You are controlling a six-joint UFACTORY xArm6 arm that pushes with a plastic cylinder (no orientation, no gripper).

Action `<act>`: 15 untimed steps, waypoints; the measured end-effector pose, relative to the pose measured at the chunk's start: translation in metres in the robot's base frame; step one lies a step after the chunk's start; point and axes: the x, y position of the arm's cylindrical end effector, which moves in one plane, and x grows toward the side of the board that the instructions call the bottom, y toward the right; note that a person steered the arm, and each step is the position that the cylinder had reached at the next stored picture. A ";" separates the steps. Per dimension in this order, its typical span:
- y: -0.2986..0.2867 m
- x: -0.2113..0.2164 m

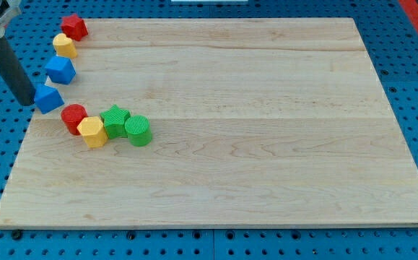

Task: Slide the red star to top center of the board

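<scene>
My tip (27,101) — the end of a smooth dark rod with no claw to open or shut — sits off the pale wooden board's (266,144) left edge, touching the blue plastic triangle block (48,97). The red plastic star block (73,27) sits at the top left corner. Below it come a yellow block (65,45) and a blue chunky block (61,70).
</scene>
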 end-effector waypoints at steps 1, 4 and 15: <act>0.079 0.003; 0.030 -0.024; 0.151 -0.186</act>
